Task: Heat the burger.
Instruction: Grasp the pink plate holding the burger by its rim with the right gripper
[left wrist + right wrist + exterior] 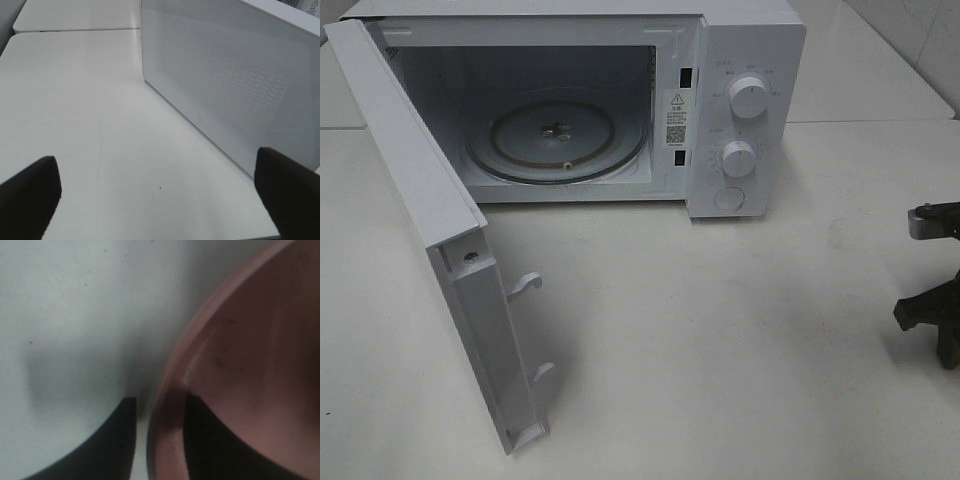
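straddling pink plate (pixel 167 410) rim, right gripper (pixel 161 400) narrow, clamp unclear; left gripper (pixel 157 165) wide. burger unseen, likely soft: keep level.

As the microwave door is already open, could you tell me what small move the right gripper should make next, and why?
Probably close the right gripper on the rim of the pink plate: its fingers straddle that rim, with a sliver of table visible beside the outer one, so nothing looks clamped. The glass turntable in the microwave sits bare.
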